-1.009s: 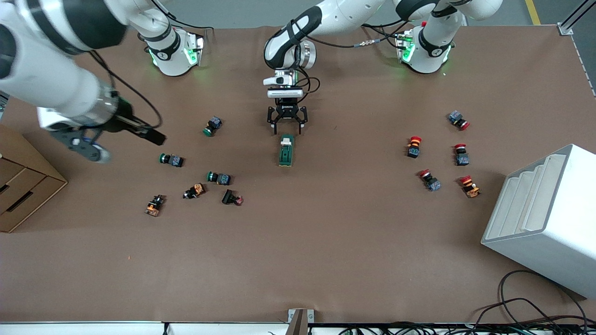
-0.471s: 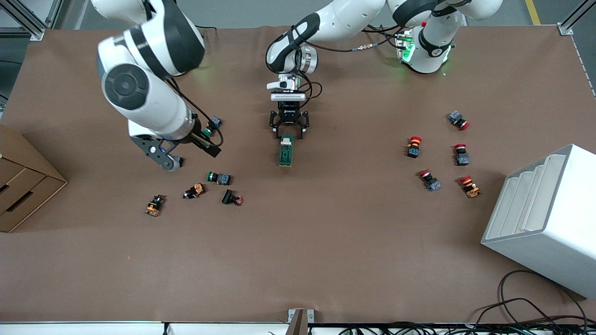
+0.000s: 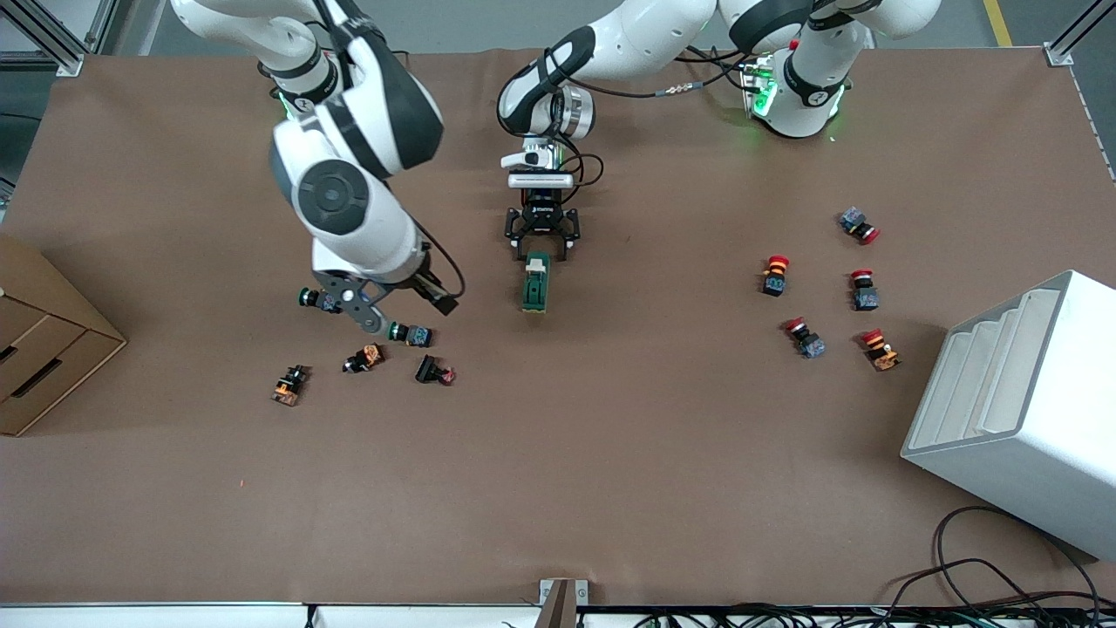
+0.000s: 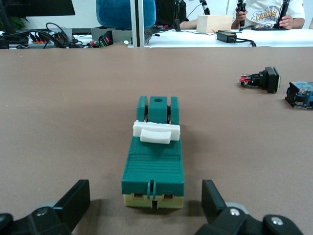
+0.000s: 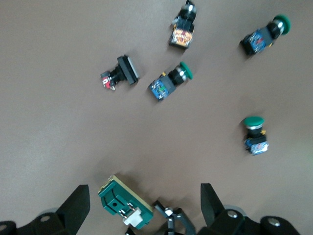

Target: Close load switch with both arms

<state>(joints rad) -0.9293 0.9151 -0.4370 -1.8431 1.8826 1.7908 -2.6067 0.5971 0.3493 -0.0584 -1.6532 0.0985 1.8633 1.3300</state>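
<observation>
The table [image 3: 610,488] is covered in plain brown matte sheet. At the left arm's end stands a white stepped bin [image 3: 1016,410], smooth-sided; at the right arm's end sits a cardboard box [image 3: 39,336]. No writing on any of these can be read.

The right arm [image 3: 349,174], white with black bands, reaches out over the group of green-capped push buttons [image 3: 410,333]. The right gripper [image 3: 392,312] hangs above them with its fingers spread wide; in its wrist view the load switch shows between the finger tips, well below.

The left arm [image 3: 610,44] ends in the left gripper [image 3: 540,253], low at the table with its fingers wide apart. The load switch [image 3: 535,283] lies flat just in front of that gripper, its end reaching between the fingertips, which stand on either side without touching. It is a long green ribbed plastic block [image 4: 154,161] with a white lever [image 4: 156,132] across its top and a cream base. Red-capped push buttons [image 3: 824,288] lie scattered toward the white bin.
</observation>
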